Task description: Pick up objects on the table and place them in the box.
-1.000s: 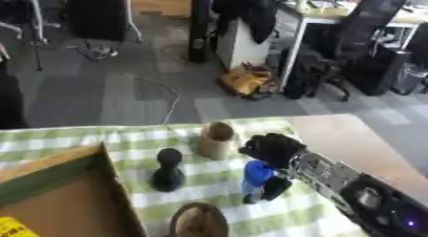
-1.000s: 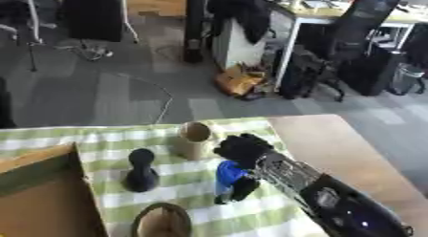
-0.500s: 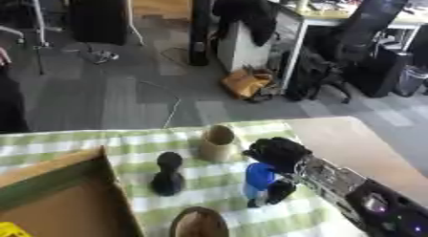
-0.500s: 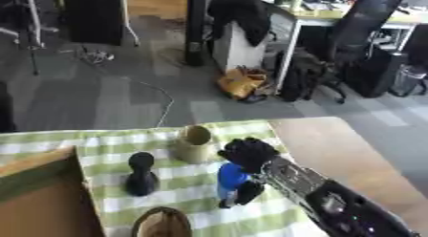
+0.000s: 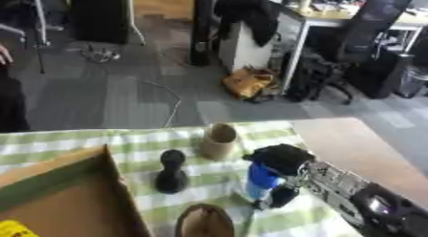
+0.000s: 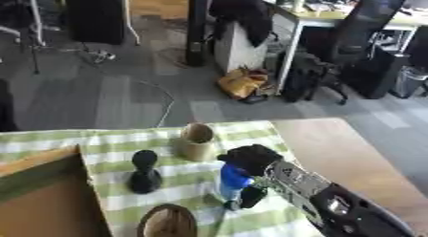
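Observation:
My right hand [image 5: 280, 160] comes in from the lower right and is curled round a blue object [image 5: 260, 179] that stands upright on the green checked cloth [image 5: 142, 140]. A black chess-pawn-shaped piece [image 5: 171, 173] stands to its left. Behind them stands a tan cardboard tube [image 5: 219, 141], upright with its open end up. A brown round wooden object [image 5: 203, 221] lies at the front edge. The open cardboard box [image 5: 63, 200] fills the lower left, with something yellow [image 5: 16, 228] in its corner. My left hand is out of sight.
Bare wooden tabletop [image 5: 351, 147] lies to the right of the cloth. Beyond the table's far edge are grey floor, office chairs and desks.
The whole picture has hardly shifted, so the head barely moved. My right hand stays wrapped round the blue object at much the same spot on the cloth.

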Available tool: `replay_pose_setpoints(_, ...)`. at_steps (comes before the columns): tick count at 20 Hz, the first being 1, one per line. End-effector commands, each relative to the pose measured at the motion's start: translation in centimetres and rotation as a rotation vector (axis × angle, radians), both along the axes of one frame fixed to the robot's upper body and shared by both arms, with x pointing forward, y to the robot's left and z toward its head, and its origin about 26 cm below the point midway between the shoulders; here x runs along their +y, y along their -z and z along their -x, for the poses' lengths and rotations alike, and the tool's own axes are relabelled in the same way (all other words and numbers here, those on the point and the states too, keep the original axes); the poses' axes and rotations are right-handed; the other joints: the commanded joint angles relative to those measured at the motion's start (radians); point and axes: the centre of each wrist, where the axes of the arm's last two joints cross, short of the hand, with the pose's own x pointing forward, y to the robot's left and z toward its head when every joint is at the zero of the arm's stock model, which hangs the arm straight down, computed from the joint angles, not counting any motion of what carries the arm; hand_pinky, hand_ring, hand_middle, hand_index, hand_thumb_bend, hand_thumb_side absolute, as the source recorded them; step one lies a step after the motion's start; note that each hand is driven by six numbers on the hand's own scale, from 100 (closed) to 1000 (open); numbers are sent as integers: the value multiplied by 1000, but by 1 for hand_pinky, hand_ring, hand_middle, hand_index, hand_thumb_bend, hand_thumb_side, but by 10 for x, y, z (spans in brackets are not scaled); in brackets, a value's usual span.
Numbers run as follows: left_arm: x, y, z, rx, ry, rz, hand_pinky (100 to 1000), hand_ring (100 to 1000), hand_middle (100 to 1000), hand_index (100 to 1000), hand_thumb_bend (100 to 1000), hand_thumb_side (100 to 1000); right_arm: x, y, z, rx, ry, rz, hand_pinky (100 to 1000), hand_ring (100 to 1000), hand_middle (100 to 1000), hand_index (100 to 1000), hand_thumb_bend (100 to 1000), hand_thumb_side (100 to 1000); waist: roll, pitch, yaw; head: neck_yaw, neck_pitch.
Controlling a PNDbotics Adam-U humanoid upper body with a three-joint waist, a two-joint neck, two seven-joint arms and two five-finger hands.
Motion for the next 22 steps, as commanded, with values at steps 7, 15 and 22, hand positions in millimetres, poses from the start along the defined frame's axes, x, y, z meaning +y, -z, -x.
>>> replay_pose_setpoints(7, 0, -7, 4, -34, 11, 4, 781, 1000, 977, 814, 185, 1000, -5, -5, 3, -96, -6, -1, 388, 608, 636, 648, 411, 401, -2, -15, 1, 5, -17)
replay_pose_setpoints(15, -1, -7, 4, -36, 21, -1, 781, 1000, 977, 814, 186, 1000, 5, -9, 3, -306, -95, 45, 173, 487, 500, 550, 315, 407, -6, -12, 3, 7, -21)
replay_pose_setpoints(22, -2, -6, 5, -34, 32, -5, 779, 1000, 976, 813, 184, 1000, 7, -7, 0, -490, -136, 60, 108, 422, 464, 521, 234, 382, -10, -8, 11, -13, -19)
